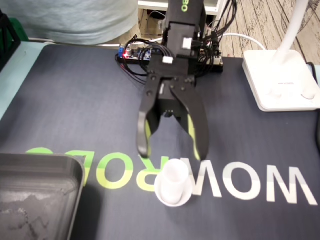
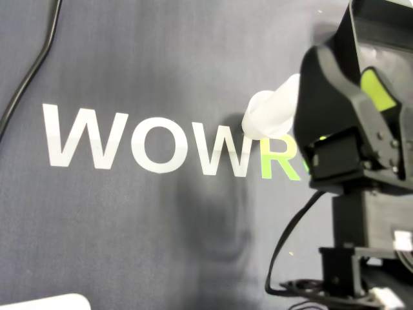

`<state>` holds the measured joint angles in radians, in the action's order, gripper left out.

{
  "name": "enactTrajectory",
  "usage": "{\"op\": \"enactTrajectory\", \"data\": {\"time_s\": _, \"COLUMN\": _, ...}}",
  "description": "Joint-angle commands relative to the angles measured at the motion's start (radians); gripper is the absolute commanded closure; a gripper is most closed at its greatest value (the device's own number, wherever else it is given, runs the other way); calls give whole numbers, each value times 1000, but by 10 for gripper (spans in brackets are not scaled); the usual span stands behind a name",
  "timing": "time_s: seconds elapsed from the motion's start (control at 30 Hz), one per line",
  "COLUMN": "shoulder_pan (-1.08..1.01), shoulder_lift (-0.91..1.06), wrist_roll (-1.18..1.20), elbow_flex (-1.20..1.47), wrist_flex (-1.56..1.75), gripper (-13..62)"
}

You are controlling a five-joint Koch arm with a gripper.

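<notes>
on the dark mat (image 1: 75, 100), on its "wowrobo" lettering (image 1: 240, 182), your white cup (image 1: 172, 182) stands upright, just below the fingertips in the fixed view. your gripper (image 1: 173, 154) hangs with its jaws spread wide, holding nothing. you have a grey tray (image 1: 35, 200) at lower left, well apart, and a white lamp base (image 1: 280, 80) at upper right.

A dark mat (image 1: 75, 110) with pale lettering (image 1: 280, 187) covered the table (image 1: 15, 70). A white lamp base (image 1: 280, 82) stood far right, plank floor (image 1: 260, 20) beyond it. A grey tray (image 1: 35, 195) sat near left; something pale, perhaps cloth (image 1: 85, 17), lay far left.
</notes>
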<state>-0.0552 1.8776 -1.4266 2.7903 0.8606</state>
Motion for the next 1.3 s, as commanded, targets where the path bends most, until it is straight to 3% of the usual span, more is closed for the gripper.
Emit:
{"op": "enactTrajectory", "data": {"time_s": 0.0, "shoulder_pan": 17, "shoulder_lift": -35, "wrist_roll": -31, "elbow_flex": -78, "wrist_flex": 130, "gripper": 169}}
{"op": "enactTrajectory", "data": {"time_s": 0.57, "shoulder_pan": 23, "shoulder_lift": -393, "wrist_roll": -84, "elbow_flex": -130, "wrist_flex": 413, "gripper": 170}}
{"op": "enactTrajectory", "data": {"time_s": 1.27, "shoulder_pan": 14, "shoulder_lift": -491, "wrist_roll": -84, "elbow_flex": -91, "wrist_flex": 413, "gripper": 171}}
